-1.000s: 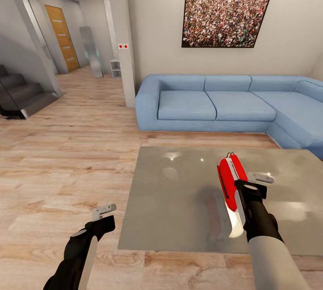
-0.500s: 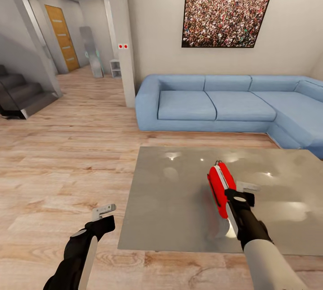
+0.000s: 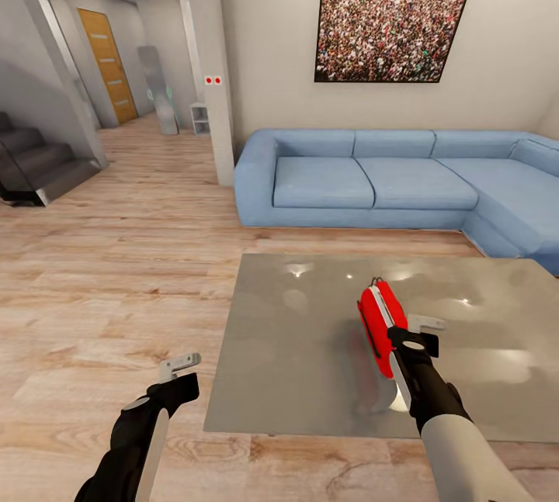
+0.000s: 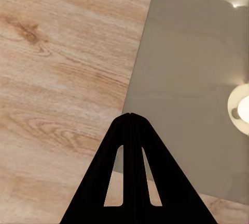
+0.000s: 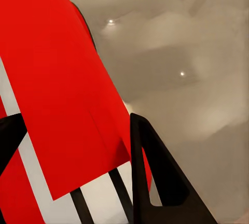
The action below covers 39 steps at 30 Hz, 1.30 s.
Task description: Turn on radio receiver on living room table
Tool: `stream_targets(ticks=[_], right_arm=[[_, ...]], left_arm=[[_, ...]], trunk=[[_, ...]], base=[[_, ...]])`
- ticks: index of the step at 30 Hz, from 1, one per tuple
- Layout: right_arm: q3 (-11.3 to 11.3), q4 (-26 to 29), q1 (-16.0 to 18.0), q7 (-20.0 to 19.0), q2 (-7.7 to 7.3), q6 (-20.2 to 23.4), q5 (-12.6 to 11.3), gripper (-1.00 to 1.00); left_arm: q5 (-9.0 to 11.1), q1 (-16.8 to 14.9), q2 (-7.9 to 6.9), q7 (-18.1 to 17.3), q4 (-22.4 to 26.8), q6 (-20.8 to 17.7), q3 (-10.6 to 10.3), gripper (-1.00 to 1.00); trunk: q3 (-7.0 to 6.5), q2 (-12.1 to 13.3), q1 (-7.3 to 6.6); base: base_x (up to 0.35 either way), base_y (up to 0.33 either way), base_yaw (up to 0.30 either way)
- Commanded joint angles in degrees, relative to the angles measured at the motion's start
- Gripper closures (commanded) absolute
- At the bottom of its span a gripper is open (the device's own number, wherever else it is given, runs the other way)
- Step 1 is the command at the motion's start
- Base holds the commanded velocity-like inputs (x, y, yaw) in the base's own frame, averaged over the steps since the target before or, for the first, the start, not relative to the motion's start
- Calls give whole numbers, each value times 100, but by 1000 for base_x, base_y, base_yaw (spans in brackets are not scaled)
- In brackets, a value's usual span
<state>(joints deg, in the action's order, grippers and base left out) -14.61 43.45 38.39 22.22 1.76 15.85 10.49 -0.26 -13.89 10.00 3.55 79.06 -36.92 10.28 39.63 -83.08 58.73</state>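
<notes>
1. Head view: left gripper (image 3: 180,368) hung over the wood floor (image 3: 116,269), just off the table's (image 3: 310,378) left edge.
2. Left wrist view: its fingers (image 4: 130,130) sat pressed together w/ nothing between them, above the table's edge.
3. Radio receiver (image 3: 382,329) stood on edge over the glossy table top, red face leftward, pinched by the right gripper (image 3: 407,337).
4. Right wrist view: radio (image 5: 62,94) sat between the jaws.
5. Blue sofa (image 3: 388,180) was behind the table.
</notes>
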Motion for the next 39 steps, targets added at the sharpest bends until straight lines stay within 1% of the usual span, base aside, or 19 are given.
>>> stream_targets(ticks=[1, 18, 20, 21, 23, 25, 32, 39], right_arm=[[2, 5, 1, 3, 0, 14, 28, 100], [2, 21, 1, 51, 0, 182, 76, 100], [2, 31, 1, 53, 0, 358, 80, 100], [2, 37, 1, 51, 0, 582, 83, 100], [2, 48, 1, 47, 0, 823, 84, 100], [2, 55, 1, 45, 0, 911, 85, 100], [2, 49, 1, 37, 0, 1073, 66, 100], [2, 49, 1, 22, 0, 1087, 55, 100]], left_arm=[[0, 0, 0, 2, 0, 0, 0, 100], [0, 0, 0, 4, -2, 0, 0, 100], [0, 0, 0, 5, -4, 0, 0, 100], [0, 0, 0, 5, -3, 0, 0, 100], [0, 0, 0, 5, -3, 0, 0, 100], [0, 0, 0, 5, -3, 0, 0, 100], [0, 0, 0, 8, -2, 0, 0, 100], [0, 0, 0, 5, -2, 0, 0, 100]], trunk=[[0, 0, 0], [0, 0, 0], [0, 0, 0], [0, 0, 0], [0, 0, 0], [0, 0, 0], [0, 0, 0], [0, 0, 0]], base=[[0, 0, 0], [0, 0, 0], [0, 0, 0], [0, 0, 0], [0, 0, 0], [0, 0, 0], [0, 0, 0], [0, 0, 0]])
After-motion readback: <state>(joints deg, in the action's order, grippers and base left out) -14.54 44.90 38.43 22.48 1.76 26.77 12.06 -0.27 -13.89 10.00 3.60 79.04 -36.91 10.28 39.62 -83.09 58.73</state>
